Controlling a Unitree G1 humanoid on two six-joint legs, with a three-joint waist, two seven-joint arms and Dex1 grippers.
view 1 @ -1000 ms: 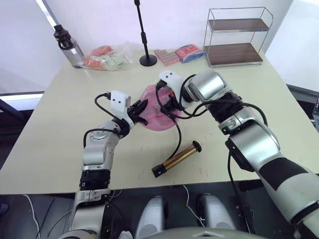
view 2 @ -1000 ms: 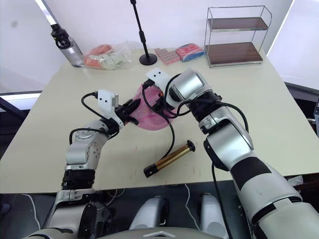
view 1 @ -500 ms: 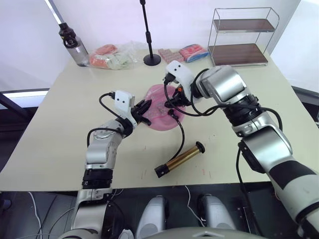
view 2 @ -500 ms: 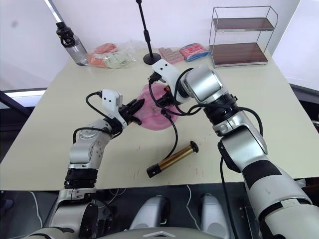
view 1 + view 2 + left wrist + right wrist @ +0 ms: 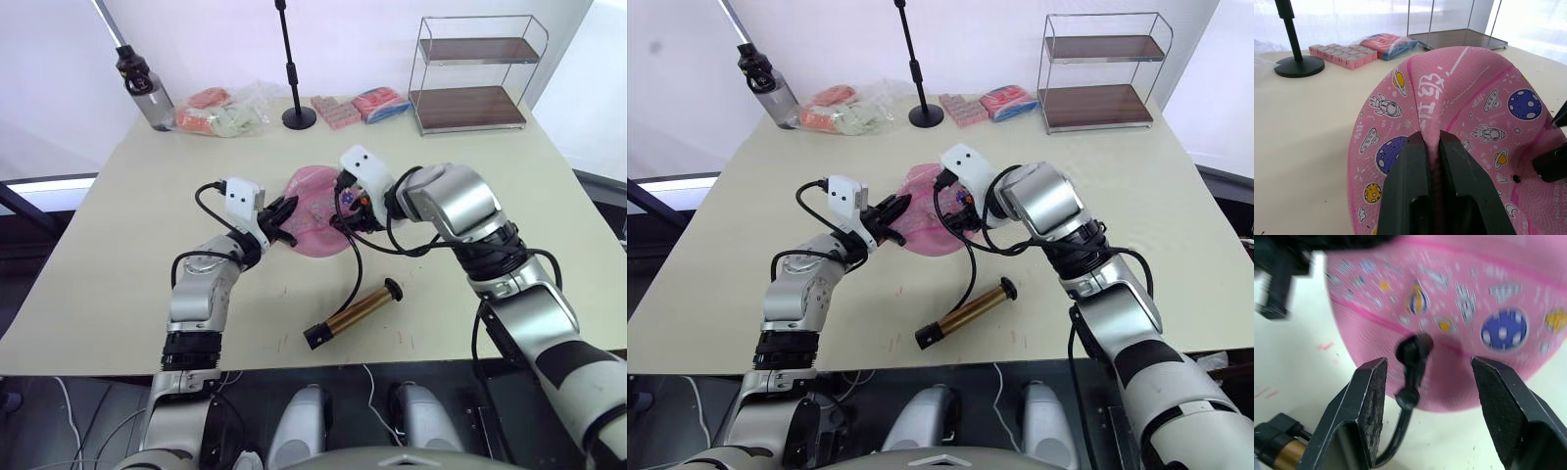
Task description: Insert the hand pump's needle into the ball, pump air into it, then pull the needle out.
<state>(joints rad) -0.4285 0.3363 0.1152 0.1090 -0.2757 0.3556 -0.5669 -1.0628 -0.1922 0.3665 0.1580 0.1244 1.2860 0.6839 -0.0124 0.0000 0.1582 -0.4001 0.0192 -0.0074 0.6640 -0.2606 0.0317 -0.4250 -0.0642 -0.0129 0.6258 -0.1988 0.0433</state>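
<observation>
The pink ball [image 5: 312,208], a flattened disc with cartoon stickers, lies mid-table. My left gripper [image 5: 278,217] is shut on a fold of its left rim, and the pinch shows between the fingers [image 5: 1409,161] in the left wrist view. My right gripper [image 5: 344,206] is open at the ball's right side, its fingers [image 5: 1367,396] wide on either side of the hose's black fitting [image 5: 1413,355]. That fitting sits tip-first against the ball's face, and the needle pin itself is hidden. The gold hand pump [image 5: 353,311] lies on the table nearer me, and its hose [image 5: 354,262] curves up to the ball.
Along the far edge stand a bottle [image 5: 138,86], a bag of packets [image 5: 219,111], a black stand [image 5: 298,116], pink packets [image 5: 334,110] and a wire shelf [image 5: 474,74]. The pump lies close to the table's front edge [image 5: 323,364].
My right arm has shifted slightly, its gripper staying at the ball's right side. The left gripper keeps its pinch. The camera shifted a little early on.
</observation>
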